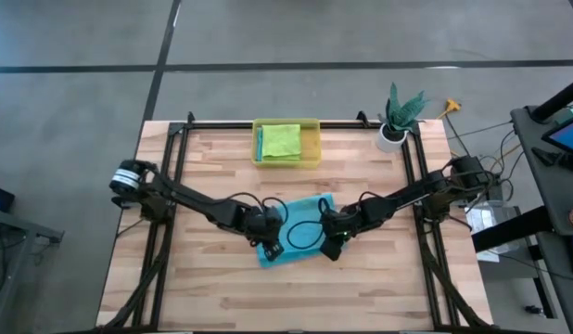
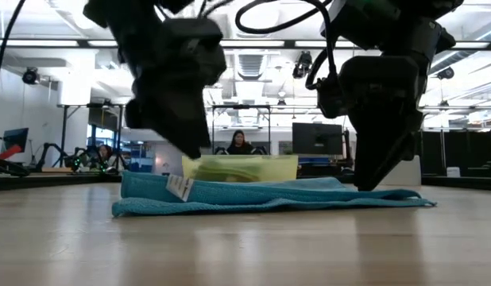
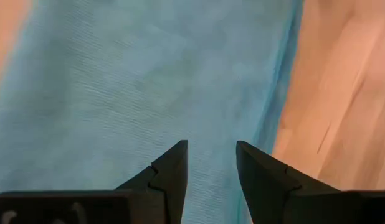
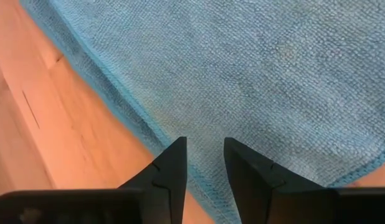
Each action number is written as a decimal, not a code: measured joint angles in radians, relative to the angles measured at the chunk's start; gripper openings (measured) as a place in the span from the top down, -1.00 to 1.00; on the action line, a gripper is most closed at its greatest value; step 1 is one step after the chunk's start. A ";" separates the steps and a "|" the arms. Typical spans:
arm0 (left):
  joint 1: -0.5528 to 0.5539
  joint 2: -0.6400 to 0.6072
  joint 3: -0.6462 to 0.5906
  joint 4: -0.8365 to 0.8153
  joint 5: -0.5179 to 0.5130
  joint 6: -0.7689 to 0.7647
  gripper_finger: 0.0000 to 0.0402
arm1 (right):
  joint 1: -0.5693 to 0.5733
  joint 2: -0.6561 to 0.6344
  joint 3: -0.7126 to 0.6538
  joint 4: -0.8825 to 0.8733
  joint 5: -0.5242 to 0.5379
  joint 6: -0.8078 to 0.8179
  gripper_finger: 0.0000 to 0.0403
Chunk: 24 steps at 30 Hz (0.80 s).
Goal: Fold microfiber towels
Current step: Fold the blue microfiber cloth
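My left gripper (image 3: 211, 163) hangs just above the teal towel (image 1: 300, 232), its two dark wedge-shaped fingers parted by a narrow gap with nothing between them, tips over the cloth close to one of its long edges. My right gripper (image 4: 205, 158) is the same: fingers slightly spread, empty, poised over the hemmed border where cloth meets wood. The towel lies mid-table between both arms, a soft, finely ribbed weave with a stitched rim; from the low view it sits in a flat double layer with a small white tag (image 2: 179, 187) showing at its left end. The table (image 1: 212, 297) is pale wooden planking, bare on the near side of the towel and out to both sides. At the far edge stands a yellow translucent bin (image 1: 286, 144) holding a folded lime green towel (image 1: 282, 141), well apart from the grippers. A potted plant (image 1: 396, 119) occupies the far right corner.
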 joint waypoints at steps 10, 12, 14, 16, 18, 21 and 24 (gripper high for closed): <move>-0.012 0.102 0.008 0.055 0.136 0.020 0.40 | 0.024 0.000 0.001 -0.001 -0.023 0.024 0.50; -0.022 0.105 0.016 0.067 0.142 0.020 0.40 | 0.031 0.000 0.001 -0.001 -0.025 0.027 0.50; -0.031 0.107 0.023 0.076 0.143 0.021 0.40 | 0.036 0.000 0.001 -0.002 -0.026 0.028 0.50; -0.038 0.108 0.023 0.070 0.144 0.021 0.40 | 0.040 0.000 0.001 -0.002 -0.026 0.028 0.50; -0.044 0.114 0.022 0.071 0.147 0.021 0.40 | 0.040 0.000 0.001 -0.003 -0.026 0.028 0.50; -0.051 0.115 0.019 0.068 0.160 0.021 0.40 | 0.040 0.000 0.001 -0.003 -0.026 0.028 0.50; -0.052 0.116 0.019 0.065 0.166 0.020 0.40 | 0.040 0.000 0.001 -0.002 -0.026 0.028 0.50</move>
